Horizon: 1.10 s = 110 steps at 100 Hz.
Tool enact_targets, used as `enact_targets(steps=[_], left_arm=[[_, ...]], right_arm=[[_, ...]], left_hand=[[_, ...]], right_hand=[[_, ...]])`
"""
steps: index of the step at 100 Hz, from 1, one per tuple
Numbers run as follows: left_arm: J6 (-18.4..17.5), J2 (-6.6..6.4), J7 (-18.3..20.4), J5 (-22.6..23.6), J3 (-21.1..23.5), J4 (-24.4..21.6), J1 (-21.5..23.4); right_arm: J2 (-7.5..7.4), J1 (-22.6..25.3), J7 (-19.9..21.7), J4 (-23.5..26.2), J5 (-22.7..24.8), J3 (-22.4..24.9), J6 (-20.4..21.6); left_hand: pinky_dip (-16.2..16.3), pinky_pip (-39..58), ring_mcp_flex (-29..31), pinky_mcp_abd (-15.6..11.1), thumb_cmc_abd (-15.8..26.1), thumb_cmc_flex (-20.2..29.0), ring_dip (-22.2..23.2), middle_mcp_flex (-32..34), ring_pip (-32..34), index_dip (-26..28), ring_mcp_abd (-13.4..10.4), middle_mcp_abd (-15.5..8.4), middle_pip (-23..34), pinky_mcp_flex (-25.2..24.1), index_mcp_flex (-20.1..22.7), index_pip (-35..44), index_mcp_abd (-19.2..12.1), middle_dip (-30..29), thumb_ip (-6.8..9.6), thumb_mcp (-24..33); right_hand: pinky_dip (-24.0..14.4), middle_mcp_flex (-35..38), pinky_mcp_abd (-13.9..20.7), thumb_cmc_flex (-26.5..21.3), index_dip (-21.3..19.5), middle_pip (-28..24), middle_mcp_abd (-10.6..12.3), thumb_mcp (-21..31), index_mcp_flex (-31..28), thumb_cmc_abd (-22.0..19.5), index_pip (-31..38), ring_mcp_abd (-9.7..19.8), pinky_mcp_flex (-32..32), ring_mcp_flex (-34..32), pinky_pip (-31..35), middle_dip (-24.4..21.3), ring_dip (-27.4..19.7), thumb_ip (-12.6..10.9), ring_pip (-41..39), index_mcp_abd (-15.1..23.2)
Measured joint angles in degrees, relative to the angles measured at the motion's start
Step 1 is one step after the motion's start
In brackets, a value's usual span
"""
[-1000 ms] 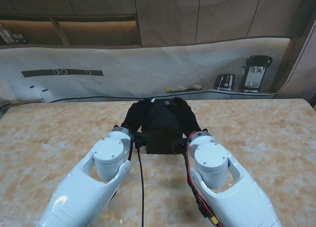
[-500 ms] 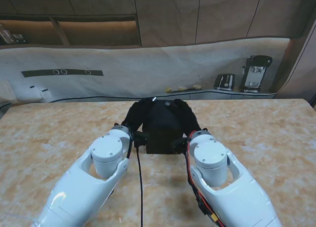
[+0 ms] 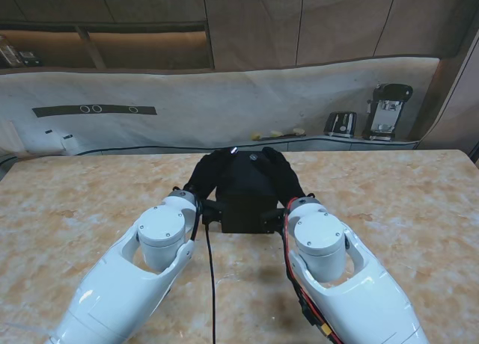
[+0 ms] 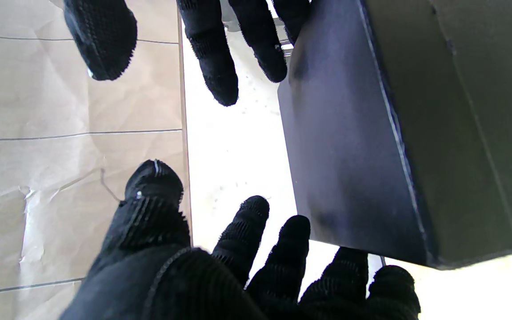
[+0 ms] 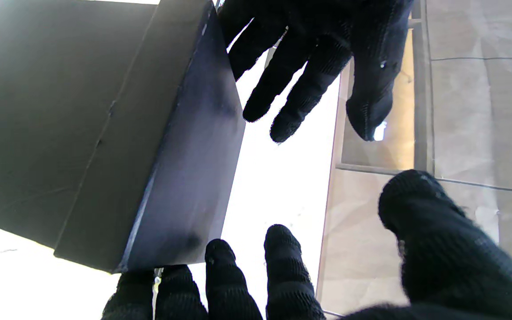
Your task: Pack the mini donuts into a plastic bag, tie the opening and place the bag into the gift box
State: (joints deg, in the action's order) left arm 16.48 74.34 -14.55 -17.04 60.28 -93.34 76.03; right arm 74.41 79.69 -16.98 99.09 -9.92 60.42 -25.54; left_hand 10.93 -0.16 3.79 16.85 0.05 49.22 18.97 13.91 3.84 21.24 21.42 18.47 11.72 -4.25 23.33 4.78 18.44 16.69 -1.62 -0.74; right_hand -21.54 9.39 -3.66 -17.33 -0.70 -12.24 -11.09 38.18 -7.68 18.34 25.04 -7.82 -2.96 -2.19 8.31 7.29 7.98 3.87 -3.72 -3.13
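Box [image 3: 243,200], black, sits between left hand [image 3: 203,172] and right hand [image 3: 283,172], fingers spread, gripping nothing.

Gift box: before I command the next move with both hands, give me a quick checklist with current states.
1. Gift box in view and between the hands: ok; it sits dark at the table's middle.
2. Left hand free of load: ok; fingers spread beside the box's side wall, holding nothing.
3. Right hand free of load: ok; fingers spread, empty.
4. Fingers touching the box: cannot tell; some fingertips are hidden behind its edge.
5. Bag of mini donuts inside the box: cannot tell; no bag or donuts visible in any view.
6. Box closed: cannot tell; hands cover its top from the stand view.
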Motion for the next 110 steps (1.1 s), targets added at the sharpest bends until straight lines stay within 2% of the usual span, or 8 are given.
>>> enact_targets(steps=[3,17,29,45,53,86,105,110], left_arm=[[0.00,-0.03,0.15,0.19,0.02,0.00,0.02],[-0.12,-0.20,1.06,0.96,0.30,0.00,0.20],[-0.42,-0.45,1.54,1.85,0.49,-0.07,0.50],[-0.86,-0.68,1.96,2.61,0.75,-0.18,0.78],[-1.09,-0.78,2.32,2.93,0.95,-0.19,0.86],[-1.45,-1.12,3.03,3.77,1.31,-0.20,1.00],[-5.69,-2.27,6.37,10.52,1.84,0.18,1.25],[-7.25,-2.81,7.67,12.88,2.08,0.34,1.28]], right_arm=[[-0.02,0.00,0.06,-0.01,0.12,0.03,0.11],[-0.23,0.09,0.55,0.01,0.16,0.40,1.05],[-0.42,0.33,0.72,0.31,0.25,0.72,1.97],[-0.60,0.78,1.07,1.19,1.25,1.24,2.03],[-0.71,0.98,1.33,1.50,1.82,1.60,1.86],[-0.95,1.42,1.36,1.63,2.58,2.34,1.13],[-1.22,1.86,1.64,1.59,4.30,3.05,3.74],[-1.48,2.07,2.31,1.64,6.07,3.42,4.26]], left_hand=[[-0.17,-0.01,0.00,0.28,0.00,-0.53,0.00,0.00,-0.44,0.01,-0.03,0.00,-0.03,0.00,-1.30,0.00,-0.14,-0.01,0.00,0.00],[-2.49,-0.09,0.10,0.35,-0.04,-1.31,0.00,0.00,-0.56,0.13,-0.69,-0.09,-0.10,0.00,-1.67,0.52,-1.22,-0.12,0.00,0.00],[-3.69,-0.12,0.22,0.35,-0.06,-1.92,0.00,-0.03,-0.53,0.64,-1.76,-0.71,-0.11,0.06,-1.29,0.97,-1.78,-0.43,0.00,0.00],[-3.84,-0.13,1.02,0.36,-0.07,-2.66,0.00,-0.06,-0.49,0.70,-5.04,-0.75,-0.69,0.07,-1.40,1.54,-2.27,-0.46,0.00,0.00],[-4.13,-0.13,1.03,0.36,-0.08,-2.70,0.00,-0.06,-0.48,0.75,-5.73,-1.32,-0.72,0.08,-2.09,2.38,-2.44,-0.46,0.00,0.00],[-4.98,-0.13,1.03,0.36,-0.09,-2.73,-0.01,-0.07,-0.48,0.75,-5.79,-1.45,-0.75,0.08,-2.08,3.52,-2.78,-0.46,0.00,0.00],[-5.38,-0.13,1.08,0.37,-2.32,-2.79,-0.01,-0.78,-0.48,1.14,-7.13,-2.44,-0.82,0.16,-2.08,4.73,-5.20,-0.46,0.00,-0.04],[-5.71,-0.13,1.09,0.37,-3.47,-2.79,-0.01,-0.78,-0.44,1.61,-7.15,-2.47,-0.82,0.18,-2.05,5.82,-6.03,-0.38,0.00,-0.10]], right_hand=[[-0.02,0.00,-0.30,0.00,0.00,0.00,0.01,0.00,0.00,0.00,0.04,0.00,0.19,-0.35,0.32,-0.02,0.00,0.00,0.00,0.06],[-0.55,0.00,-1.40,0.01,0.00,0.00,0.23,-0.01,-0.08,0.00,0.44,0.09,0.23,-1.49,0.99,0.03,0.00,0.00,0.00,0.76],[-0.56,0.00,-1.83,0.05,0.00,-0.04,0.53,-0.01,-0.12,0.00,0.45,1.56,0.23,-2.14,1.15,0.09,0.00,0.00,-1.40,0.79],[-0.56,0.01,-1.95,0.06,0.00,-0.06,0.59,-0.01,-0.15,0.00,0.46,2.88,0.23,-3.03,1.14,0.13,0.00,0.00,-2.42,0.79],[-0.56,0.01,-1.95,0.06,0.00,-0.06,0.60,-0.03,-0.70,0.00,1.03,3.35,0.23,-3.11,0.62,0.07,0.00,0.00,-2.45,0.80],[0.11,0.01,-2.07,0.06,-0.17,-0.05,0.62,-0.86,-0.79,0.00,1.04,3.42,0.46,-3.28,-0.78,0.12,0.01,0.01,-2.48,0.80],[0.12,0.02,-2.07,0.02,-1.88,-1.25,0.62,0.05,-2.35,0.18,1.90,3.45,0.54,-3.57,-0.82,0.13,0.54,0.01,-3.20,0.80],[-1.15,0.02,-2.07,-0.08,-2.99,-1.93,0.62,1.42,-3.48,2.26,3.43,3.45,0.54,-3.59,-0.18,0.13,0.80,0.01,-3.61,0.77]])
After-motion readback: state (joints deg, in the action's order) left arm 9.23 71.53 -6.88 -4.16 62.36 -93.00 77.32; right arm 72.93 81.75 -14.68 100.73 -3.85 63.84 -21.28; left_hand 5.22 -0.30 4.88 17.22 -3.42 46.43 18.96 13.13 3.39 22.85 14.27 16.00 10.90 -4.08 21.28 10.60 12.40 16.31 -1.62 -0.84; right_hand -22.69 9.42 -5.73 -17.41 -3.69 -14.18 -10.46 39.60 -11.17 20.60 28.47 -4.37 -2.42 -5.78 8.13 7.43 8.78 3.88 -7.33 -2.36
